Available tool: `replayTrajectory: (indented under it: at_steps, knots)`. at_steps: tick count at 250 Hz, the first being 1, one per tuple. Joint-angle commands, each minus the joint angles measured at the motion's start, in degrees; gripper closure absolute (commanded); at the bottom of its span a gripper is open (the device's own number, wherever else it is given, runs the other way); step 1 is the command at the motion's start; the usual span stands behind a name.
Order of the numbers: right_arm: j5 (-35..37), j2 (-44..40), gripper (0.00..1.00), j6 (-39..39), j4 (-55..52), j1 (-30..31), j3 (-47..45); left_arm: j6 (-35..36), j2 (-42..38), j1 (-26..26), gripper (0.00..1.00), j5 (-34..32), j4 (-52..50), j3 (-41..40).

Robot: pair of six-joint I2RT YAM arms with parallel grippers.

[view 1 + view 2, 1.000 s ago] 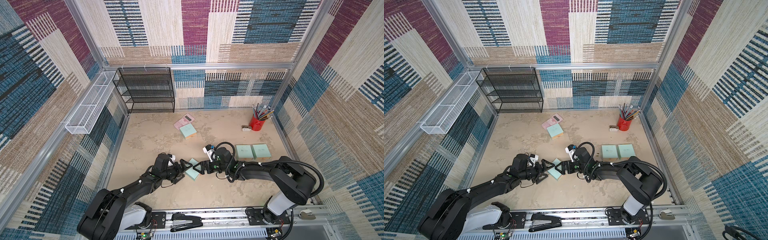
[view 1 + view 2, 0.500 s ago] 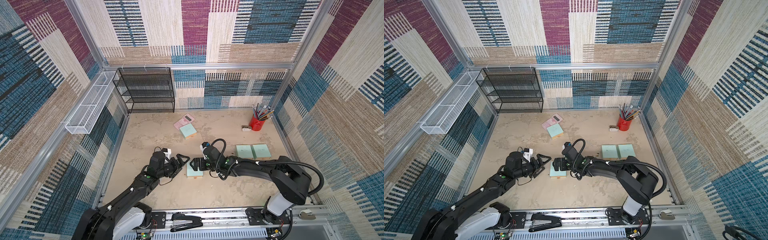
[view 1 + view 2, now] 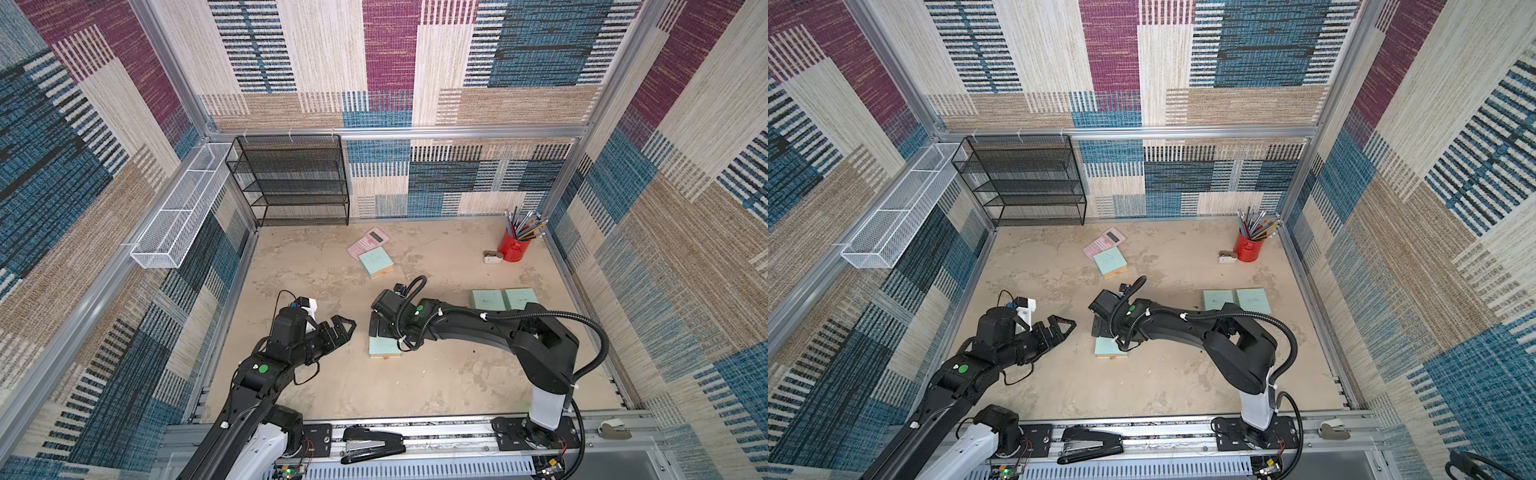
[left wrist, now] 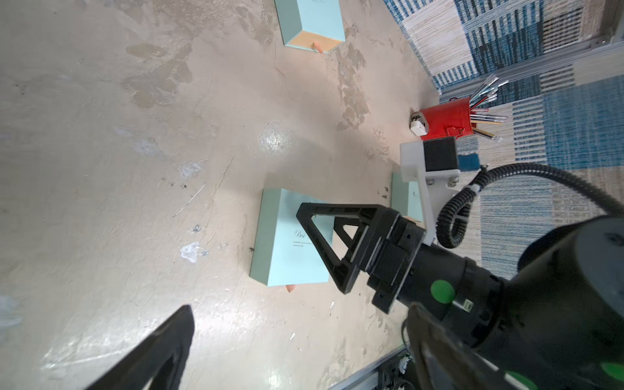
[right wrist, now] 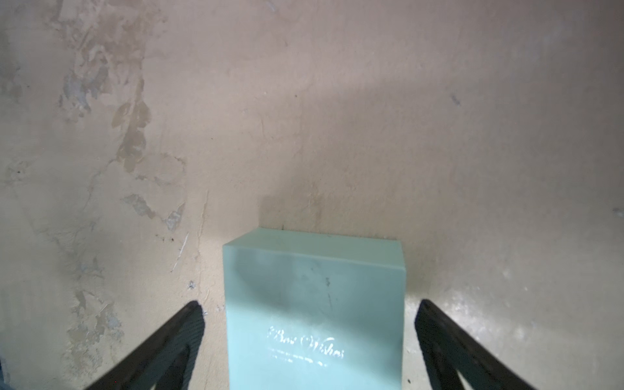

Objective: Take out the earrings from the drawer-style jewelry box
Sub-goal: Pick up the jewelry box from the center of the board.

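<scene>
Near the jewelry box (image 3: pixel 384 348), left hand (image 3: pixel 345 326) withdrawn, right hand (image 3: pixel 375 328) spread above

Box (image 5: pixel 314 297) mint-green, silvery script on lid. Surface (image 3: pixel 436 386) beige, brown-mottled. Calculator (image 3: pixel 368 242) pink; cup (image 3: pixel 514 250) red; rack (image 3: pixel 299 183) black mesh; basket (image 3: pixel 174 216) white mesh. Walls (image 3: pixel 390 50) patchwork: blue, maroon, cream, tan stripes.

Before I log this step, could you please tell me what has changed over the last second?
The left gripper drew back to its own side, leaving the mint-green box that both grippers had met at. The box, askew then, now lies square on the floor. The right gripper slid further over it, jaws open either side. The pink calculator and red pencil cup stayed put.
</scene>
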Motion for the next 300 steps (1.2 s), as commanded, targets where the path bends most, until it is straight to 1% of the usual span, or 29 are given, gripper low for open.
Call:
replayTrajectory:
  at_steps: [1,77,126,153,207,236,300]
  knots:
    - [2.7,1.05,0.01,2.71,-4.85,0.68,1.96,2.8,1.02,0.46,0.02,2.29,0.06,-0.4]
    - [3.92,6.06,0.01,2.23,-8.95,2.23,6.96,4.2,1.62,0.98,0.02,4.37,1.99,-1.48]
    - [6.06,9.12,0.01,1.66,-12.32,2.99,10.78,2.65,1.73,1.02,0.01,5.86,4.47,-3.94]
    - [6.01,10.68,0.01,1.33,-13.51,3.2,12.14,2.61,1.81,1.06,0.02,6.05,4.93,-4.4]
    - [9.01,7.58,0.01,0.76,-14.28,3.93,11.68,2.57,1.89,1.06,0.02,6.5,5.24,-4.26]
    - [10.29,8.45,0.01,0.97,-16.97,4.15,12.97,2.36,2.15,1.06,0.01,6.8,5.82,-4.22]
    - [8.07,8.13,0.01,-0.81,-13.85,4.62,13.11,2.34,2.44,1.06,0.02,6.94,6.3,-4.94]
